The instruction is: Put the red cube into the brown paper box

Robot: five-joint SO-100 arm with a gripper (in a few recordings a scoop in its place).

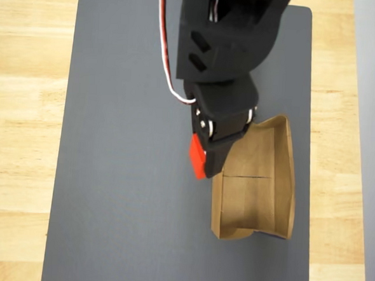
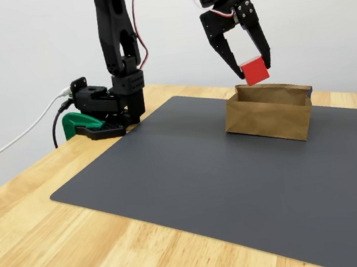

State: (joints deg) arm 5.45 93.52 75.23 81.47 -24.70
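Note:
The red cube [image 1: 197, 156] [image 2: 254, 70] hangs in the air, pinched between the black fingers of my gripper [image 1: 205, 155] [image 2: 254, 68], which is shut on it. The brown paper box [image 1: 254, 195] [image 2: 267, 117] rests open-topped on the mat, with a fold line across its floor. In the overhead view the cube sits just outside the box's left wall, near its top-left corner. In the fixed view it floats a little above the box's far rim, not touching the paper.
A dark grey mat [image 1: 122, 175] [image 2: 227, 187] covers most of the wooden table [image 1: 24, 105]. The arm's base and a green clamp [image 2: 82, 124] stand at the table's back left edge, with a white cable [image 2: 12, 141] running off to the left.

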